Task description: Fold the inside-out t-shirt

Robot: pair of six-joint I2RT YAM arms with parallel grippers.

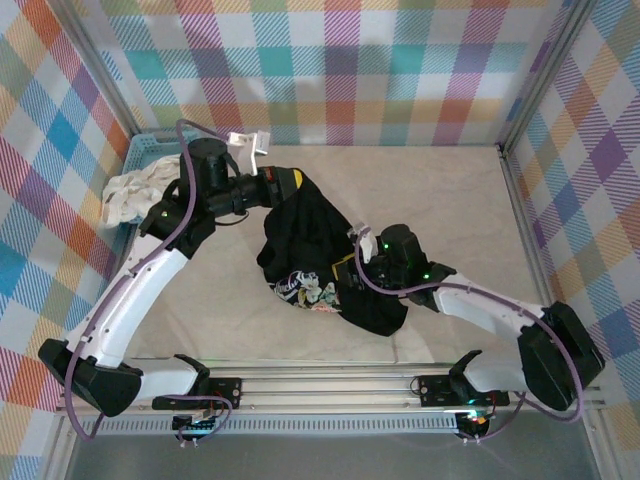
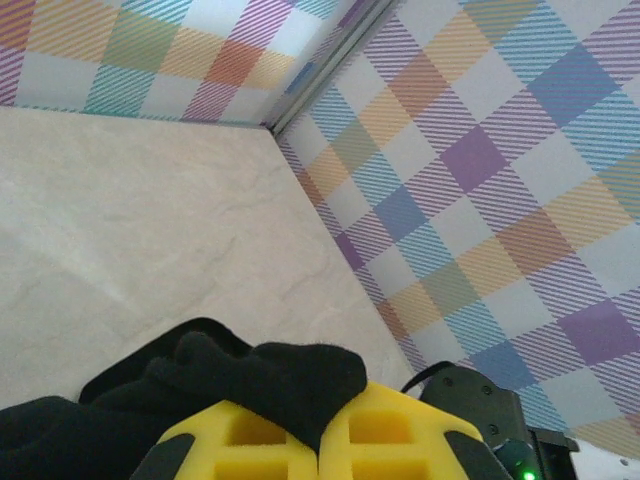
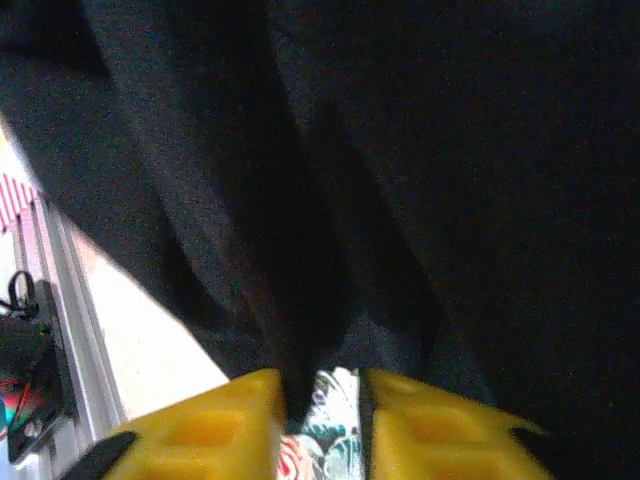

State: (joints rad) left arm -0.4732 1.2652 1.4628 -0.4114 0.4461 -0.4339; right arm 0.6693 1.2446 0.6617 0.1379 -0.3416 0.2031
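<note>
The inside-out t-shirt (image 1: 305, 235) is a black, bunched heap in the middle of the table, with its multicoloured print (image 1: 305, 290) showing at the near side. My left gripper (image 1: 292, 181) is at the heap's far end. In the left wrist view its yellow fingers (image 2: 400, 430) are shut on a black fold of the t-shirt (image 2: 250, 375), lifted off the table. My right gripper (image 1: 348, 272) is pushed into the heap's right side. Its fingers (image 3: 430, 420) stand a little apart, open, with a black fold (image 3: 400, 150) and a strip of print (image 3: 335, 400) in the gap.
A blue basket (image 1: 140, 150) stands at the back left with a white-cream cloth (image 1: 135, 195) hanging over it. Bare pale tabletop (image 1: 440, 200) lies to the right and behind. Checked walls (image 1: 340, 70) close three sides, and a metal rail (image 1: 330, 385) runs along the near edge.
</note>
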